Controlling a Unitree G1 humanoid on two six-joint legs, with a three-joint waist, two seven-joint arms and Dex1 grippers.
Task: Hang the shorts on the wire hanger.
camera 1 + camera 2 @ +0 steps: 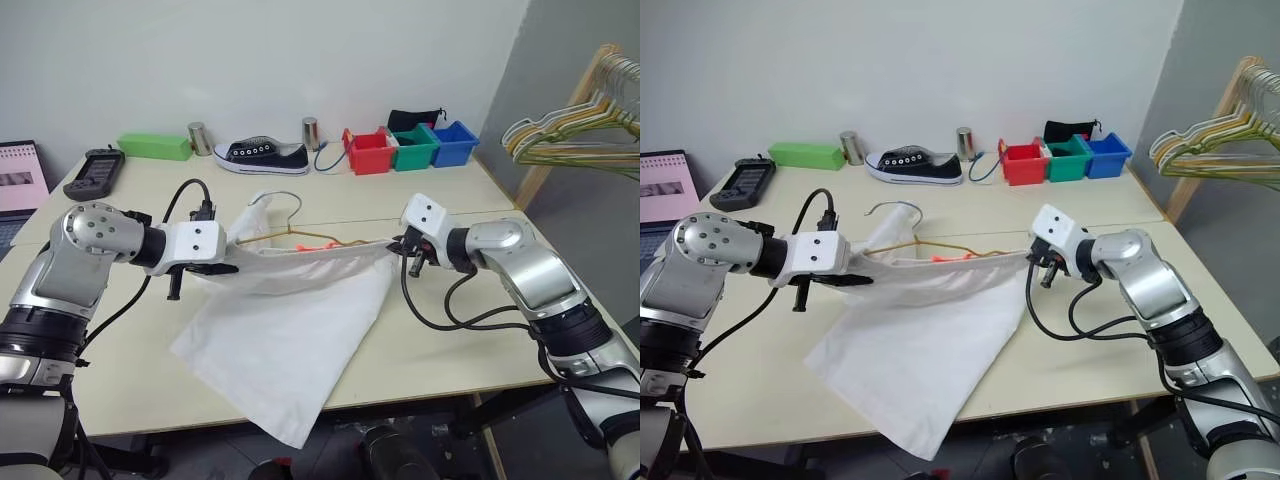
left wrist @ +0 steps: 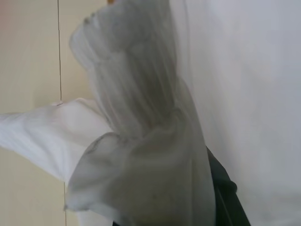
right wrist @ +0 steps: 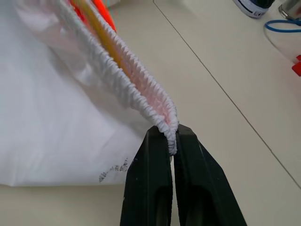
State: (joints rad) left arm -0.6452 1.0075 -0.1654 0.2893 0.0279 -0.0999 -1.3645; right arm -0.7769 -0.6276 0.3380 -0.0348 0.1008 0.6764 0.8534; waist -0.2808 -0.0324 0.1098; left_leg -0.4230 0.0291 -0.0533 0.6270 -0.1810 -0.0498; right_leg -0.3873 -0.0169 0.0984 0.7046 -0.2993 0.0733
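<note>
From the head cameras: the left gripper (image 1: pixel 232 262) was clamped on one end of the waistband of the shorts (image 1: pixel 285 345), and the right gripper (image 1: pixel 397 245) pinched the other end, so the band ran taut between the two pincers, lifted off the table (image 1: pixel 440 340). Below that line the white cloth hung down and spread across the tabletop towards the near edge. The wire hanger (image 1: pixel 300 235) sat just above the stretched band between the grippers, its hook nearer the left one and its yellow bar running along the waistband towards the right one. Well beyond both pincers, by the wall, lay a black shoe (image 1: pixel 262 156) and a row of coloured bins (image 1: pixel 412 147).

Left wrist camera: thin white fabric bunched right over the fingers (image 2: pixel 225 188), draped around them, with the table beyond.

Right wrist camera: the two black fingers (image 3: pixel 153 188) were pressed together on the gathered elastic edge, the band running straight away from the tips, with the yellow wire lying inside the fold.
</note>
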